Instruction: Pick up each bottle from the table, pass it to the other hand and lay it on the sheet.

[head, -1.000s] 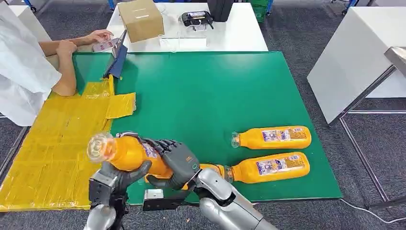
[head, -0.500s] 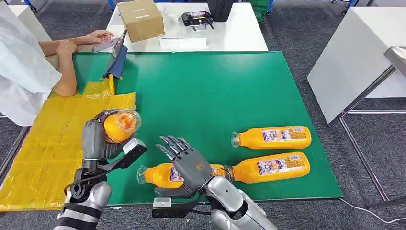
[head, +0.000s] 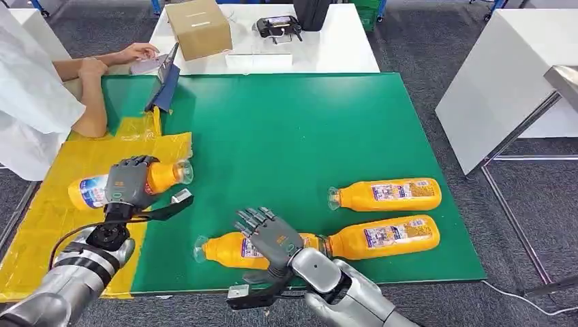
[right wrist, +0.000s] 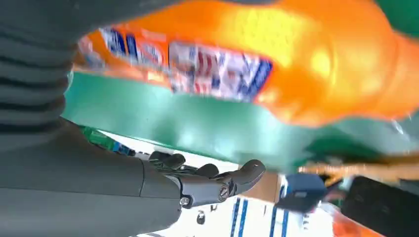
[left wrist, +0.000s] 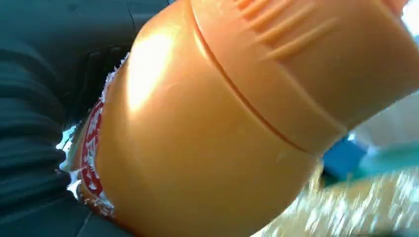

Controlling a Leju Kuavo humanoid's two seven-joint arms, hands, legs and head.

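Over the yellow sheet [head: 41,231], the left hand [head: 126,182] is wrapped tight around an orange bottle [head: 88,191] lying sideways. Its label is too blurry to read. The right hand [head: 272,238] holds nothing, fingers spread, above another bottle [head: 225,251] on the green table [head: 293,129]. Two more bottles [head: 385,195] [head: 382,237] lie nearby.

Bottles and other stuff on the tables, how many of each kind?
Orange bottles: 4
Cardboard box: 1
Yellow sheet: 1
Total: 6
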